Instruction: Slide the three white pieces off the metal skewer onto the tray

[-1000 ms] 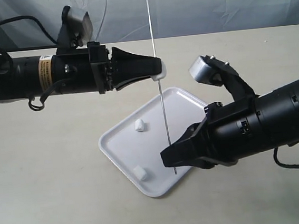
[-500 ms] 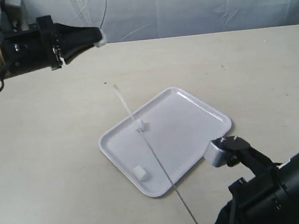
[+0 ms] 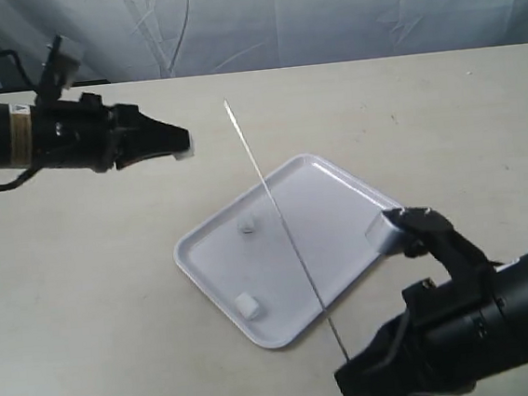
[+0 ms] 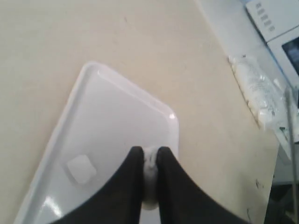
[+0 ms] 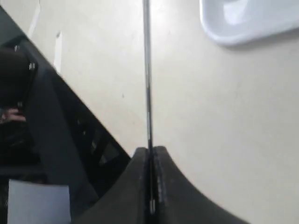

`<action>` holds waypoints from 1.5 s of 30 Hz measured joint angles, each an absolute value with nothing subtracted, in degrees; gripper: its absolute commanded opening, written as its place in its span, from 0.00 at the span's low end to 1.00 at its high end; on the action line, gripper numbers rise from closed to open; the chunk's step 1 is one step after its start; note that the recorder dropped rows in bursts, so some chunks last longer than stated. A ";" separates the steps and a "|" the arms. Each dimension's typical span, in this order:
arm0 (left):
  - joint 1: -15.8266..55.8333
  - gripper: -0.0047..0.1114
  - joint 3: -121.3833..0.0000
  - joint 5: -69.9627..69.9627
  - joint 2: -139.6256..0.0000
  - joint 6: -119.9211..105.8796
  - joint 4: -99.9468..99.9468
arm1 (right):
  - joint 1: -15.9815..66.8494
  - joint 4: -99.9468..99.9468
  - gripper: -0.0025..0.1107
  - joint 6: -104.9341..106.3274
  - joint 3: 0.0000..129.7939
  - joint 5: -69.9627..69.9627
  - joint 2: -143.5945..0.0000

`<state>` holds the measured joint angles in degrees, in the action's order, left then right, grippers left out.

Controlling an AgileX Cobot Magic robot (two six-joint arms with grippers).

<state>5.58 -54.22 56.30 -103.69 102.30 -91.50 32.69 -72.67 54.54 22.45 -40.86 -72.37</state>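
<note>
Tilted higher, skewer [image 3: 282, 222] pinched inside right gripper [image 5: 150, 156] (jaws closed).

My exterior camera looks down on the table [image 3: 443, 115] from mid-range; both wrist cameras sit close, and all three share the tray [image 3: 330, 201] [image 4: 107, 121] [image 5: 247, 18].

Plain beige matte table [image 3: 87, 299] spreading wide below, glossy white rectangular plastic tray [image 3: 340, 205] with rounded corners lying flat on it, sitting cornerwise
</note>
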 measured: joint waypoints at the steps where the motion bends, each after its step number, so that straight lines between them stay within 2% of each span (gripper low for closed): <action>1: 6.92 0.12 -54.22 55.86 -104.23 102.69 -92.09 | 32.69 -72.67 0.02 53.05 23.43 -39.82 -72.13; 6: 13.89 0.12 -54.22 51.71 -107.36 103.58 -93.10 | 32.69 -65.27 0.02 43.51 30.40 -37.38 -72.81; 12: 19.37 0.12 -54.22 48.15 -111.47 103.83 -93.41 | 32.69 -42.78 0.02 24.02 40.41 -38.95 -76.93; 14: 20.19 0.15 -54.22 47.26 -112.48 103.83 -93.53 | 32.69 -35.01 0.02 17.56 42.77 -40.38 -78.56; 18: 20.61 0.30 -54.22 45.92 -114.57 103.83 -93.53 | 32.69 -23.56 0.02 10.28 46.69 -45.01 -82.33; 21: 20.61 0.35 -54.22 45.25 -115.72 103.94 -93.53 | 32.69 -21.06 0.02 8.83 48.01 -48.06 -84.86; 34: 20.49 0.35 -54.26 47.83 -115.71 102.79 -91.13 | 32.69 -18.88 0.02 7.94 48.14 -49.25 -95.46; 45: 20.50 0.35 -54.61 50.41 -115.16 102.18 -91.47 | 32.69 -18.62 0.02 9.26 48.22 -44.71 -100.37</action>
<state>20.50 -54.61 50.41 -115.16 102.18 -91.47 32.69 -18.62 9.26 48.22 -44.71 -100.37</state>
